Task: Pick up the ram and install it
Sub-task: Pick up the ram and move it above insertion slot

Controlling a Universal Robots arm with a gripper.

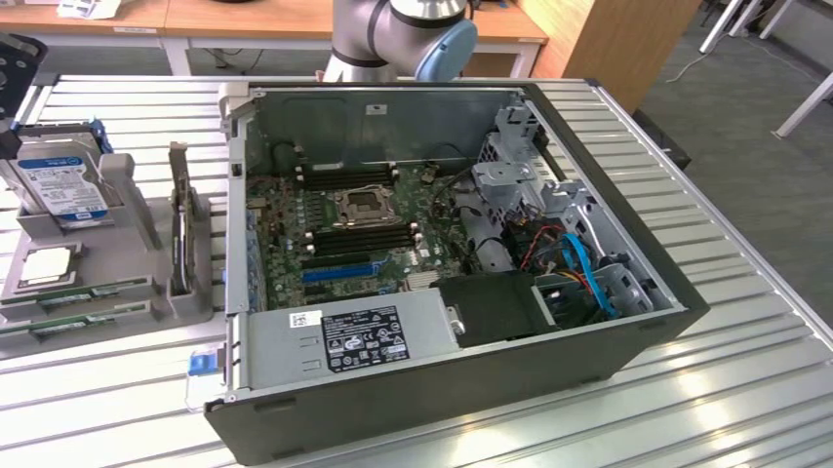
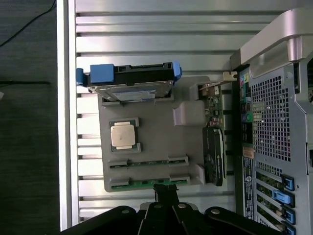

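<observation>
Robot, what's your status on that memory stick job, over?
Gripper above the grey tray, nearest the outer ram. Ram sits in its tray slot, not lifted. Second stick alongside; nothing on top.

Silver-grey tubular arm (image 1: 375,34), pale blue joint cap (image 1: 450,46)

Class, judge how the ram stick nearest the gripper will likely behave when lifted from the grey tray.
The ram is a thin, flat board: probably stiff and light, but fragile if bent. It stands on edge, seated in the grey tray, so it should lift straight out, not slide. Gripped off-centre, such a long stick may tilt.
</observation>
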